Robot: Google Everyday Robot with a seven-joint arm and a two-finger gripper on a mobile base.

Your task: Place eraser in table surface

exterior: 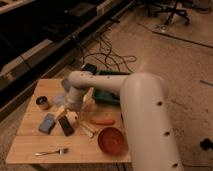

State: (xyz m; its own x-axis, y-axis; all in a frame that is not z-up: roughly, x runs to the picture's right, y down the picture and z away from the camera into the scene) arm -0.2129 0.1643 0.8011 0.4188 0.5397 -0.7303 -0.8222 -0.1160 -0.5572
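Observation:
The table surface [30,142] is a small square top of light wooden planks. A blue-grey rectangular block [47,123], which looks like the eraser, lies flat on its left part. My gripper [64,113] hangs low over the table's middle-left, just right of that block and just above a dark rectangular block [66,126]. My white arm [145,115] reaches in from the lower right and hides the table's right side. I cannot tell whether the gripper holds anything.
A dark green tray [107,92] sits at the table's back right. A small tin can [42,103] stands at the left. A fork [51,151], a red bowl [111,140], an orange carrot-like piece [103,121] and pale sticks [88,129] lie near the front. Cables [107,57] lie on the floor behind.

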